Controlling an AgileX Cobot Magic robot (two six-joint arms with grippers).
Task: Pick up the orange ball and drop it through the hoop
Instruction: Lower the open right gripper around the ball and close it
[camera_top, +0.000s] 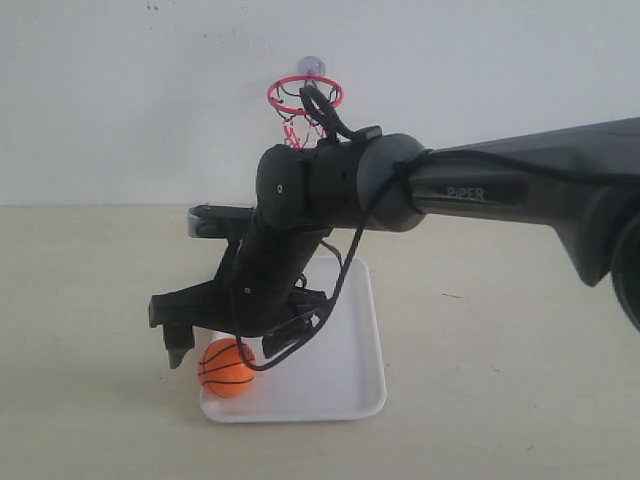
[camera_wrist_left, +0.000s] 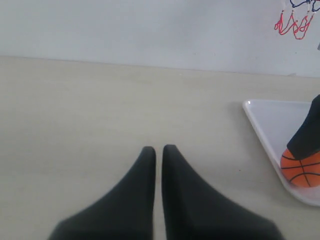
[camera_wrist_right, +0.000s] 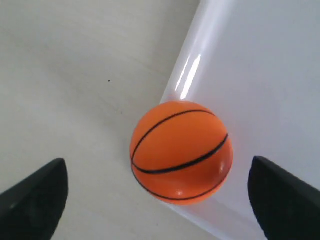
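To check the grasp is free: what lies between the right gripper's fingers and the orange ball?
Nothing: in the right wrist view only bare table and white tray flank the orange ball.

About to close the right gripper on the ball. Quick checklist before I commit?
1. Right gripper open: ok, jaws wide apart.
2. Orange ball between the jaws: ok, roughly centred.
3. Closing path clear of the white tray rim: cannot tell; the ball sits in the tray's corner, against the rim.
4. Left gripper out of the way: ok, shut, over the table beside the tray.
5. Hoop unobstructed: cannot tell, partly hidden in the exterior view.
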